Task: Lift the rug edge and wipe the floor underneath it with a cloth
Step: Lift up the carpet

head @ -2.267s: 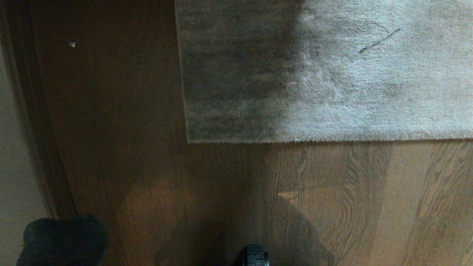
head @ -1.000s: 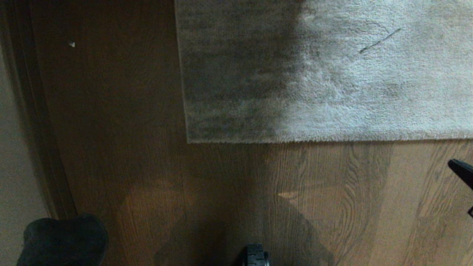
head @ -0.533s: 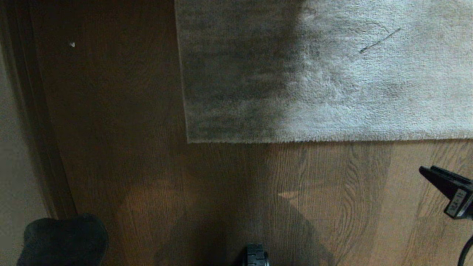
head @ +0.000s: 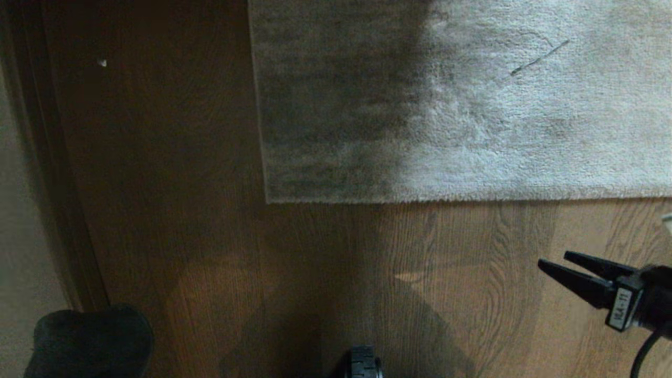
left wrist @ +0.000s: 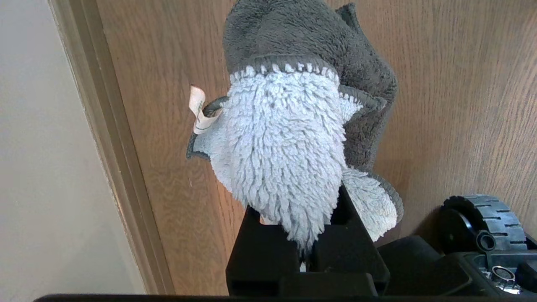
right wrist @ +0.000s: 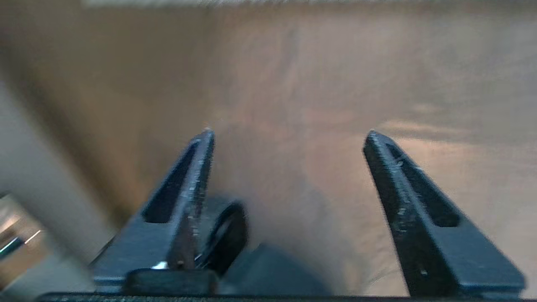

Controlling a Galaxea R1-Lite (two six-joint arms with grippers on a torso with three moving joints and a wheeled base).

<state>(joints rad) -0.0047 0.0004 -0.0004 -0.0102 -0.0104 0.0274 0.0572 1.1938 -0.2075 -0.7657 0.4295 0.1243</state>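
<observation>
**Right gripper open and empty, left clamped on cloth**

Right gripper [head: 554,265] over bare floor [head: 462,294], fingers [right wrist: 188,188] spread wide, holding and touching nothing. Sits near the rug edge [head: 472,198], apart from it; rug lies flat. Left gripper [left wrist: 306,251] parked high near the base wheel [left wrist: 482,222], clamped tight on the cloth [left wrist: 285,155].

We see the rug edge [head: 451,198] lying flat and straight, pale plush pile with its corner at the left, on the floor [head: 325,273] of dark, wavy-grained boards. The cloth [left wrist: 289,142], shaggy whitish with a grey reverse, hangs bunched from our left hand [left wrist: 308,251].
</observation>
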